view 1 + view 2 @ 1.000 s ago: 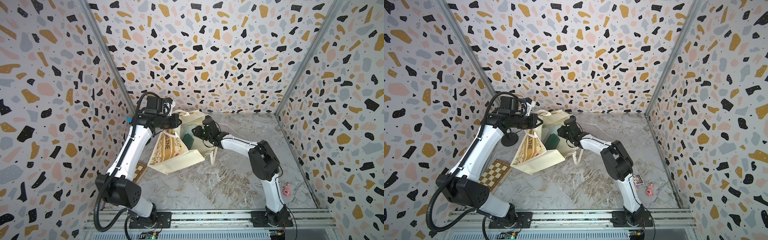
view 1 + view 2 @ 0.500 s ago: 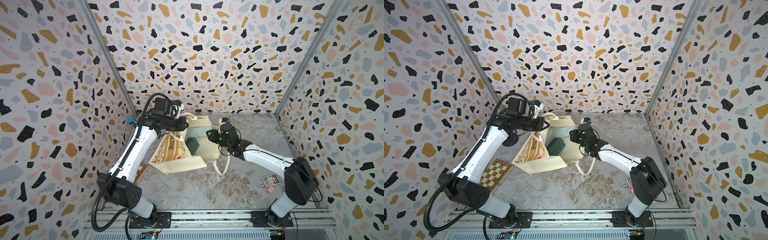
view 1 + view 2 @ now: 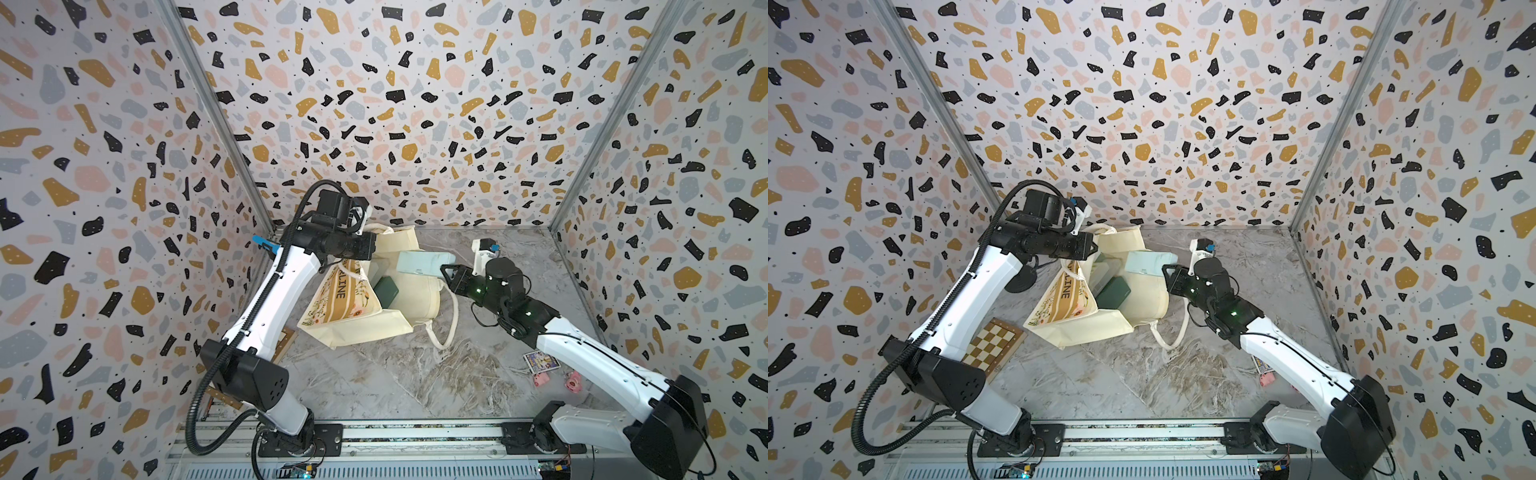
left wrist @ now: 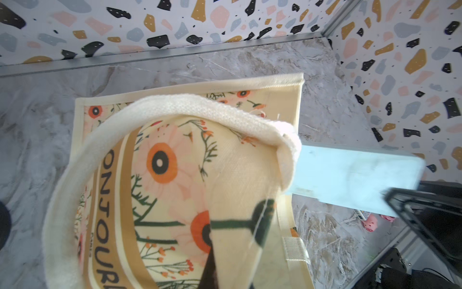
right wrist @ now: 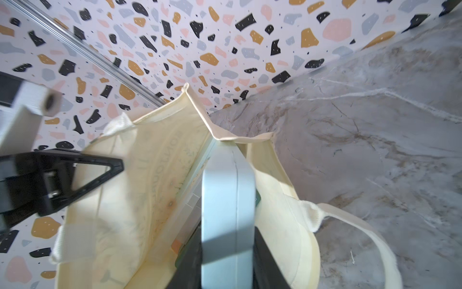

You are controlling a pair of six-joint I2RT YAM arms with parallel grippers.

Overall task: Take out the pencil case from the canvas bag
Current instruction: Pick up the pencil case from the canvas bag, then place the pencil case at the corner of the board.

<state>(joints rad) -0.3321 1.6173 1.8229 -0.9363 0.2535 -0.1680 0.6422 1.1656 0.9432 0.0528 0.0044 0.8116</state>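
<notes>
The cream canvas bag [image 3: 357,320] [image 3: 1088,328] lies on its side on the marble floor, floral print and tan lettered band up, mouth facing right. My left gripper [image 3: 370,248] [image 3: 1091,249] is shut on the bag's upper rim and holds it lifted; the left wrist view shows the printed cloth [image 4: 175,175] pinched, with a thick handle [image 4: 190,106] looping over. My right gripper [image 3: 448,272] [image 3: 1169,275] [image 5: 227,252] is shut on a pale blue pencil case [image 3: 424,262] [image 3: 1144,262] [image 4: 350,175] [image 5: 227,200]. The case is held level, its far end at the bag's mouth.
A dark green flat object [image 3: 385,291] [image 3: 1113,293] lies inside the bag. A chessboard [image 3: 992,343] sits under the left arm. A printed card [image 3: 541,360] and small pink toys [image 3: 574,380] lie at the right front. The bag's second handle [image 3: 451,328] trails on the floor.
My right arm has drawn back to the right, pulling the pencil case out through the bag's mouth. My left gripper has shifted right with the bag's rim and kept its hold.
</notes>
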